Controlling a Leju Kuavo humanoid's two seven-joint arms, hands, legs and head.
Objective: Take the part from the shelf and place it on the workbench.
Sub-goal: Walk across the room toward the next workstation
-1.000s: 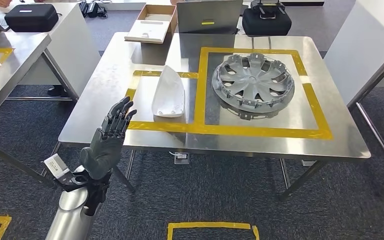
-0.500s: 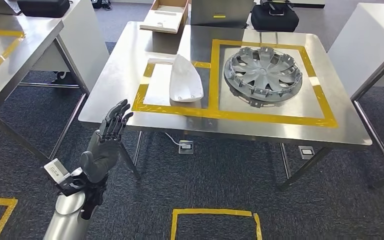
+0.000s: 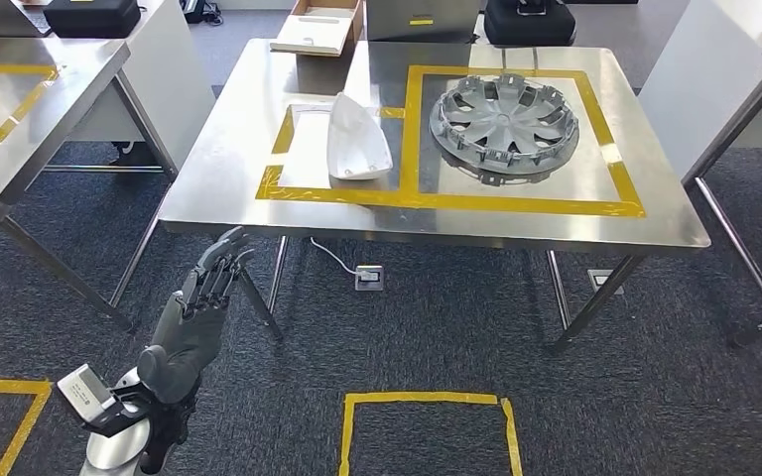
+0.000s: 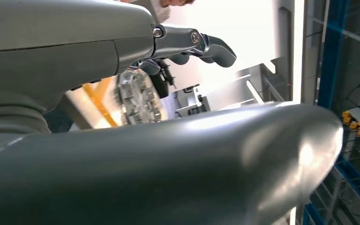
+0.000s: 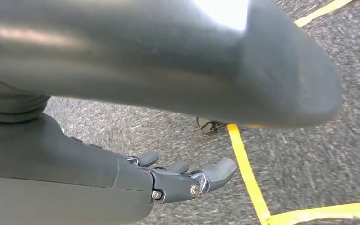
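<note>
I see dark grey carpet marked with yellow tape lines, and a steel table filling the upper middle of the head view. Yellow tape on its top outlines two boxes. In the left box, upper centre of the frame, lies the white part, flat on the metal with its narrow end pointing away from me. In the bigger right box sits a silver hubcap, well apart from the white part with a tape strip between them. At the far edge of the table, top of the frame, I make out an open cardboard box and a black bag. A second steel table runs along the upper left, with a black case on it.

My left hand sits at the lower left of the frame, below the table's near edge and over the carpet, fingers stretched out straight and slightly apart, holding nothing. In the right wrist view my right hand hangs above the carpet near a yellow line, fingers loosely extended and empty.
</note>
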